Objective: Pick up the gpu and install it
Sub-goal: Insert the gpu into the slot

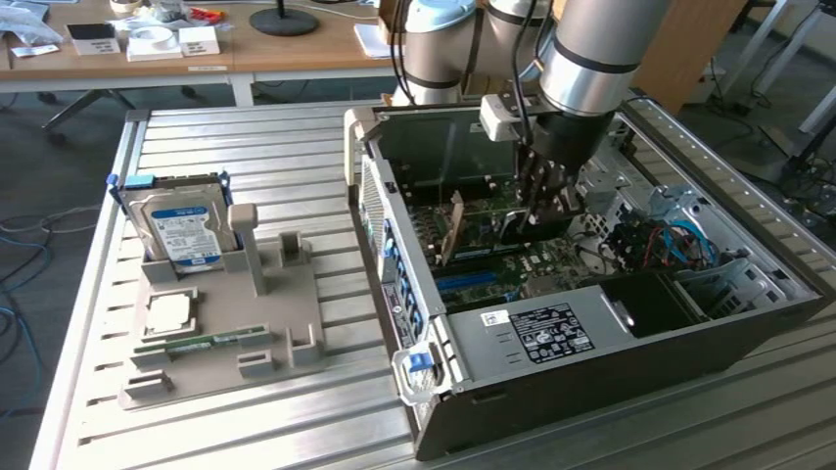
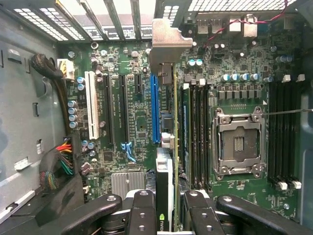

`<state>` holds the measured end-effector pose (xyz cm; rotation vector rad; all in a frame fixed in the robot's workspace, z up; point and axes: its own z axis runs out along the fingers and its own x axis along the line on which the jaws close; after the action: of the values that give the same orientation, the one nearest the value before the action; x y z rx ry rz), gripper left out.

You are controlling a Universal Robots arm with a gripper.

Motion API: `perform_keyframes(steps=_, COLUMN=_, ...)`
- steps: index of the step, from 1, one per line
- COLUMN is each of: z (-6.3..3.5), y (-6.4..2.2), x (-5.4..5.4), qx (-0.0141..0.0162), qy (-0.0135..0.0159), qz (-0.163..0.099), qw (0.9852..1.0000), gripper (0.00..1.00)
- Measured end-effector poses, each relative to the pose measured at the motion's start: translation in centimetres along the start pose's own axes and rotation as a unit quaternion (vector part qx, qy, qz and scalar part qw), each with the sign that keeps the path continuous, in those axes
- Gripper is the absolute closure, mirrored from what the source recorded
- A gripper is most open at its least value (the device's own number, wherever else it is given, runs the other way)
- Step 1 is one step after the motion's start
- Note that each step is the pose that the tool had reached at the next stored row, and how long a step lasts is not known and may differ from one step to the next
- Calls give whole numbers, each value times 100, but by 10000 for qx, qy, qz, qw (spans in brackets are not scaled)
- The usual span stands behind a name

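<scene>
A slatted metal counter (image 1: 261, 147) carries an open computer case (image 1: 588, 392) lying on its side, with wooden desks (image 1: 288, 49) behind it. Inside the case, the gpu (image 2: 165, 196) stands on edge over the motherboard (image 2: 137, 122). Its long axis runs parallel to the expansion slots, and its silver bracket (image 2: 166, 41) points at the vented rear wall (image 2: 112, 14), the case wall on the exterior view's left. The fingers (image 2: 142, 210) are closed on the end of the card away from the bracket, one on each flat face. In the exterior view the gripper (image 1: 546, 217) reaches straight down into the case from the arm (image 1: 594, 59). The card lies between a blue slot (image 2: 154, 107) and the memory slots (image 2: 195, 132), just beside both; whether it is seated cannot be told. Beyond the memory slots sits the CPU socket (image 2: 238, 144). Well apart, on the exterior view's left, a grey tray (image 1: 261, 323) holds a hard drive (image 1: 180, 230) upright and a memory stick (image 1: 209, 344) standing on its long edge.
</scene>
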<state>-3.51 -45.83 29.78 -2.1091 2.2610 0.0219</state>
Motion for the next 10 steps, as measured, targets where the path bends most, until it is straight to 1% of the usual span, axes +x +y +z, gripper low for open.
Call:
perform_keyframes(steps=2, z=10, y=0, x=0, qx=1, qy=-3, qz=0, qw=10000, gripper=73)
perform_keyframes(steps=10, z=64, y=7, x=35, qx=0, qy=0, qz=0, qw=10000, gripper=73)
